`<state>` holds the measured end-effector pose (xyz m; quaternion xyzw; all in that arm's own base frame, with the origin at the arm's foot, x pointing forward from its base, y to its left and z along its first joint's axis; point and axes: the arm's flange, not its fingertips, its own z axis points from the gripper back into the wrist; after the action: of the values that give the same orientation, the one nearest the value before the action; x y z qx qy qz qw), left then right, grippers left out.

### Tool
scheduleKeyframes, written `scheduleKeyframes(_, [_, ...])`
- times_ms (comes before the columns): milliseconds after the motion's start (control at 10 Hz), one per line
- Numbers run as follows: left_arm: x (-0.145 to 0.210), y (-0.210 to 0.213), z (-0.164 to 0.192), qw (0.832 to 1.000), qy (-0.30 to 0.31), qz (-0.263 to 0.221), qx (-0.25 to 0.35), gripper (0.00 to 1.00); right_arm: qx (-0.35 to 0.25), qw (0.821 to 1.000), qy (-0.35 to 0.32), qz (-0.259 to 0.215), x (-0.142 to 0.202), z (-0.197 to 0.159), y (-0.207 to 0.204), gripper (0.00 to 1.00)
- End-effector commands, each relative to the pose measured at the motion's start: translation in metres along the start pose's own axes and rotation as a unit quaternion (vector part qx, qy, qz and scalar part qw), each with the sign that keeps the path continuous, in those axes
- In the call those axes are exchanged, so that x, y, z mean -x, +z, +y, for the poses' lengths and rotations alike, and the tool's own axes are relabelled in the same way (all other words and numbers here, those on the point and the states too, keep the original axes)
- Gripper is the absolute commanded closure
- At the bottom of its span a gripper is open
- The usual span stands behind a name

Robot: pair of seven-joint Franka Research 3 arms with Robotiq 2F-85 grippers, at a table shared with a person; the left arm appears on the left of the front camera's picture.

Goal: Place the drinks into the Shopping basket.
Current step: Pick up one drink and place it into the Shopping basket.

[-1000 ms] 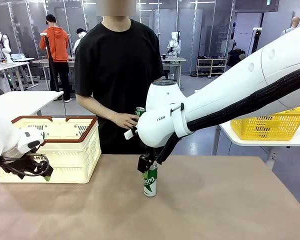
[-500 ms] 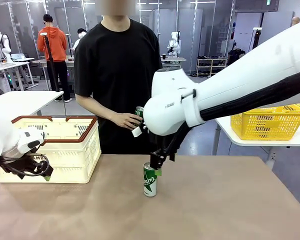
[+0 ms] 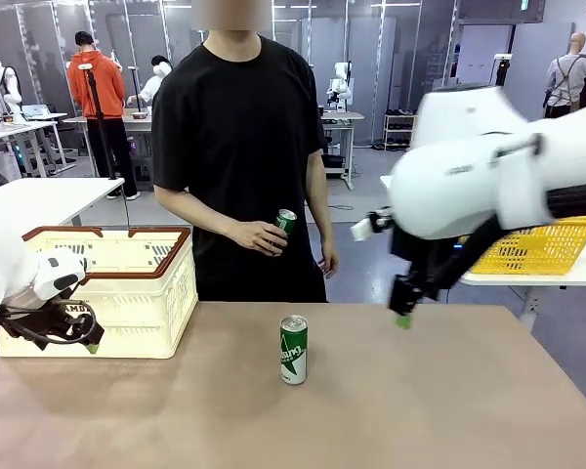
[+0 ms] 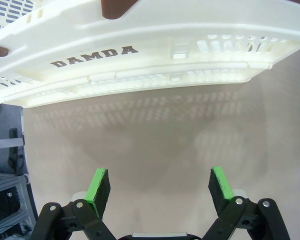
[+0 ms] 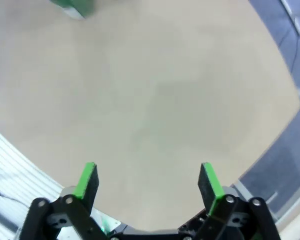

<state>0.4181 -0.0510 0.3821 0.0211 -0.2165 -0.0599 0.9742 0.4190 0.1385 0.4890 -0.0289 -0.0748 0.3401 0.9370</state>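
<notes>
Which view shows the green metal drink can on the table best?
The front view: the green metal drink can stands upright, whole, lettering visible. The right wrist view catches a blurred green edge of it; the left wrist view faces the cream slotted basket.

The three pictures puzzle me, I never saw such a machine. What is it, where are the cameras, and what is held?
Two white robot arms work at a brown table; a person stands opposite. The wide picture comes from a fixed camera between the arms. The other two come from cameras on each wrist, looking along green-padded fingers. The left gripper is open and empty beside the cream Shopping basket. The right gripper is open and empty above the table. One green can stands upright on the table; the person's hand holds another can.
</notes>
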Motion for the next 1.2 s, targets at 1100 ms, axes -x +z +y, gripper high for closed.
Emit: scheduleKeyframes(1100, [0.0, 0.0, 0.0, 1.0, 0.0, 0.0, 0.0, 0.0, -0.005, 0.992, -0.127, -0.011, 0.1, -0.05, -0.001, 0.0])
